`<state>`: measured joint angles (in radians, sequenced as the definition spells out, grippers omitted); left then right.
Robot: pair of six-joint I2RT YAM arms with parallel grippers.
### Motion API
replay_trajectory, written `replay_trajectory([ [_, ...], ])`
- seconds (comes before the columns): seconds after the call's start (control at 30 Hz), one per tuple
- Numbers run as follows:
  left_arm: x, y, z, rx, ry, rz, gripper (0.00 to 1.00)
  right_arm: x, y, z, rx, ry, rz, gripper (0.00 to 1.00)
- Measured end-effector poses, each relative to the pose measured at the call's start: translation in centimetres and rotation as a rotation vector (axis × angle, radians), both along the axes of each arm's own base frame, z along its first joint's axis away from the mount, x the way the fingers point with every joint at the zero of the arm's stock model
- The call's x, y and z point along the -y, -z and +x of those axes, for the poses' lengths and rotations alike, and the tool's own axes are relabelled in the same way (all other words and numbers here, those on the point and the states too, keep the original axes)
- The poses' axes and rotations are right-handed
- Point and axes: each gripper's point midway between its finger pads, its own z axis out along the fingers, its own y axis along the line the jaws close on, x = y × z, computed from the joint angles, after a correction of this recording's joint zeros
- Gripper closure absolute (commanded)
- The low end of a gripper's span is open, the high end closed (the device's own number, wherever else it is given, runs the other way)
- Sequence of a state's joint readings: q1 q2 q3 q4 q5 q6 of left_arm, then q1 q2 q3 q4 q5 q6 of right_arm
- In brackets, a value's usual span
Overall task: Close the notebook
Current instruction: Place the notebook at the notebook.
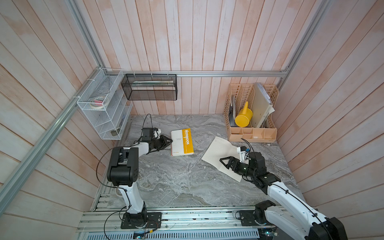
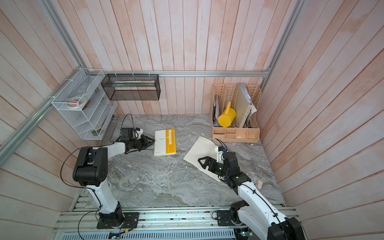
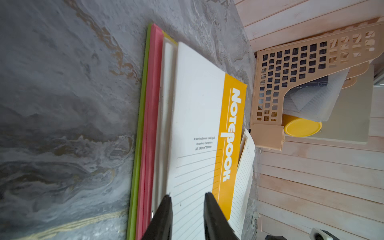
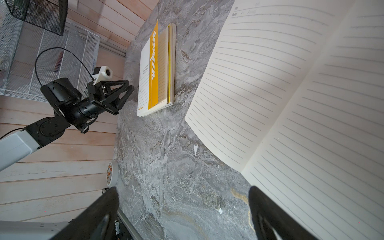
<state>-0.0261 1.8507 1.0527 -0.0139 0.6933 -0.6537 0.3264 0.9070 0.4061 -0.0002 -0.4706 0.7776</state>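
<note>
Left claw (image 1: 170, 141): black jaws parted a little, nothing held, tips at the left edge of the thin soft-cover notebook with white-and-yellow paper cover (image 1: 182, 142). The notebook lies shut at the far left-centre of the worktop, its right edge lifting slightly over lined pages; right claw (image 4: 182, 190): spread wide, empty, above the near edge of an open cream lined-page book (image 1: 217, 148) to the right. Handling, by judgement: light, floppy, apt to slide, so press flat on the cover or pinch only its free edge; setting: smooth grey marbled worktop (image 1: 176, 182), pale pink plank walls (image 1: 187, 41), peach plastic file organiser (image 1: 252, 133) far right.
</note>
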Motion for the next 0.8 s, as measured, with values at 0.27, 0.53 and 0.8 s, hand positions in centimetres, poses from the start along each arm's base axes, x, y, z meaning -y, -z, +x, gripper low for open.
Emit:
replay_trajectory([
  [0.27,-1.3,-1.5,-0.3,0.037,-0.029,0.104,0.64,0.0,0.2,0.0,-0.007,0.001,0.000,0.02],
  [0.53,-0.5,-6.3,-1.8,0.158,-0.034,0.036,0.53,0.0,0.5,0.0,-0.018,0.002,-0.004,0.02],
  [0.8,6.8,-7.4,-6.6,0.163,0.095,-0.098,0.49,2.8,2.3,1.0,-0.068,0.083,0.014,0.02],
])
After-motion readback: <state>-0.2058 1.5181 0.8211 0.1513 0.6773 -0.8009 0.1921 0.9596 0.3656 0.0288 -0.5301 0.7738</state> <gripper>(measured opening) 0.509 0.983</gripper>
